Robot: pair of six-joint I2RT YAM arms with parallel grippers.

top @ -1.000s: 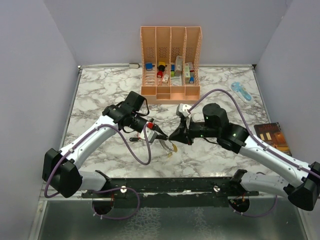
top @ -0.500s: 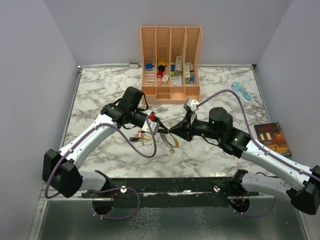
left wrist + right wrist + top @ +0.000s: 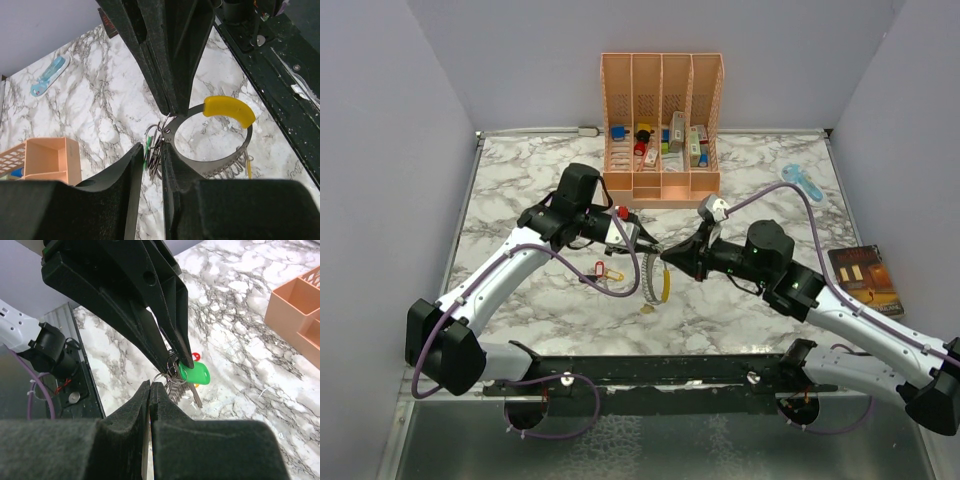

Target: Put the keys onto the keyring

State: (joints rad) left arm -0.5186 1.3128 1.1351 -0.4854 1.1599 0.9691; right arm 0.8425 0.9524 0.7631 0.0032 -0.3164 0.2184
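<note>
My left gripper [image 3: 645, 247] and right gripper [image 3: 667, 258] meet tip to tip above the middle of the table. The left gripper [image 3: 150, 150] is slightly open around a bunch of keys with a green tag [image 3: 195, 372]. The right gripper [image 3: 150, 386] is shut on one end of the keyring [image 3: 227, 111], right by the keys' small rings. The keyring [image 3: 660, 283] hangs below both grippers, its yellow band and beaded chain [image 3: 225, 169] showing. Red- and yellow-tagged keys [image 3: 606, 269] lie on the table under the left arm.
An orange desk organiser [image 3: 662, 180] with small items stands at the back centre. A light-blue gadget [image 3: 803, 183] lies at the back right. A dark book [image 3: 865, 275] lies at the right edge. A black rail [image 3: 660, 372] runs along the near edge.
Both grippers have moved up and a little toward the organiser, still tip to tip. The keyring now hangs more freely below them.
</note>
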